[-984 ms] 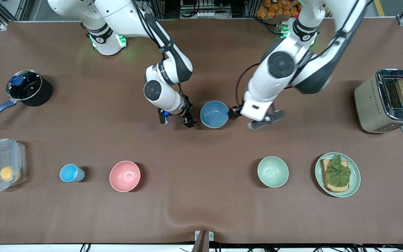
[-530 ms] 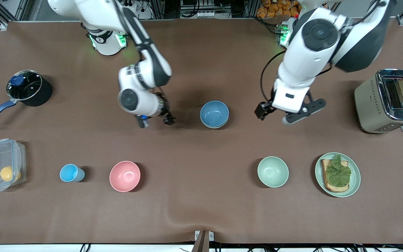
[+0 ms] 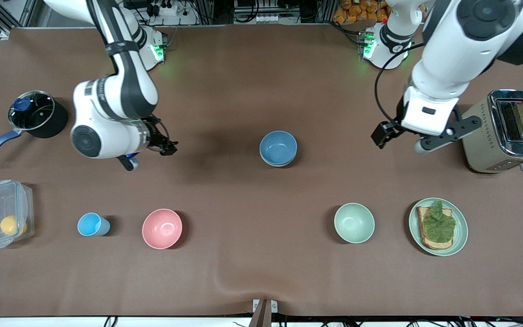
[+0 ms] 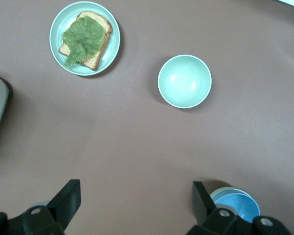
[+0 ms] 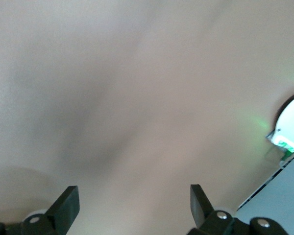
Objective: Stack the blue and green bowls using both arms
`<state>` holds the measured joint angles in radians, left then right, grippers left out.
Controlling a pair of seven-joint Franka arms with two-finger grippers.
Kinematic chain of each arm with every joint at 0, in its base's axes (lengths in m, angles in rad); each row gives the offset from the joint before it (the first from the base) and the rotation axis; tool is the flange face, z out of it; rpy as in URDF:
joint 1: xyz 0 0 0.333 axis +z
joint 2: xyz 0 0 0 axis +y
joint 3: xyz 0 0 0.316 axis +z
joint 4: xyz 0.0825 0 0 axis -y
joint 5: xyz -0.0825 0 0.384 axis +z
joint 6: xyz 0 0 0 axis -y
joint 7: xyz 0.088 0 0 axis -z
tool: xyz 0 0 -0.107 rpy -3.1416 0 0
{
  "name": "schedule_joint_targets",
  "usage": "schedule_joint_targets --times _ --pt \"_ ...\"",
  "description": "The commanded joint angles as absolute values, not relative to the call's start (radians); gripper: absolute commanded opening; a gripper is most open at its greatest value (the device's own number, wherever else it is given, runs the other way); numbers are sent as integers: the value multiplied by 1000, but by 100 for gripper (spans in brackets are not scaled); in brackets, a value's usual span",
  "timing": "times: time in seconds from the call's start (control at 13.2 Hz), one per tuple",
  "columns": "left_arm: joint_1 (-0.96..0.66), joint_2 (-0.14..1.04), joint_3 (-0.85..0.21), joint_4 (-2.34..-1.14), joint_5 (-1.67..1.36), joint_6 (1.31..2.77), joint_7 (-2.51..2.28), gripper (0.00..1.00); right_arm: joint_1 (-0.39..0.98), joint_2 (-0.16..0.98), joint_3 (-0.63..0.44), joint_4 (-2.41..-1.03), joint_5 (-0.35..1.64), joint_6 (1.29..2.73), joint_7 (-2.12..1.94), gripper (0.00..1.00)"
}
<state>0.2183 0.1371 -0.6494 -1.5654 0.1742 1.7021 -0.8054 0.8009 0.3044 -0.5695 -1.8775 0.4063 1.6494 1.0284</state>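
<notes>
The blue bowl stands mid-table, nested inside the green bowl; only a thin pale rim of the green bowl shows under it in the left wrist view. My left gripper hangs open and empty over bare table between the stacked bowls and the toaster; the left wrist view shows its fingers spread wide, with the blue bowl at the picture's edge. My right gripper hangs open and empty over bare table between the pot and the bowls. The right wrist view shows only tablecloth between its fingers.
A mint bowl, a plate with toast, a pink bowl, a blue cup and a clear lidded box line the near side. A lidded pot and a toaster stand at the table's ends.
Both grippers have drawn away from the stacked bowls and risen: the right one toward the pot, the left one toward the toaster. The bowls have not moved.
</notes>
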Motion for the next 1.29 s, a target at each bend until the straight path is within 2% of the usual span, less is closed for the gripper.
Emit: schedule_joint_targets --times 0.0,0.3,0.53,0.76,1.06,1.21 --pt "207 103 -585 -1545 140 1660 -686 100 804 301 -575 -1829 356 1595 1022 100" --pt "77 65 -313 -1545 42 1654 -447 100 796 299 -647 -1786 347 1542 909 100" --pt "68 48 -250 -1546 31 1635 -325 100 756 304 -724 -1734 350 1453 735 100" --pt "69 43 -236 -1546 29 1618 -301 100 645 302 -713 -1681 328 1418 585 100" --pt "72 29 -225 -1548 26 1594 -253 100 422 275 -550 -1582 247 1407 451 100" --pt "74 23 -224 -1549 22 1576 -245 100 301 224 -400 -1548 186 1408 446 100"
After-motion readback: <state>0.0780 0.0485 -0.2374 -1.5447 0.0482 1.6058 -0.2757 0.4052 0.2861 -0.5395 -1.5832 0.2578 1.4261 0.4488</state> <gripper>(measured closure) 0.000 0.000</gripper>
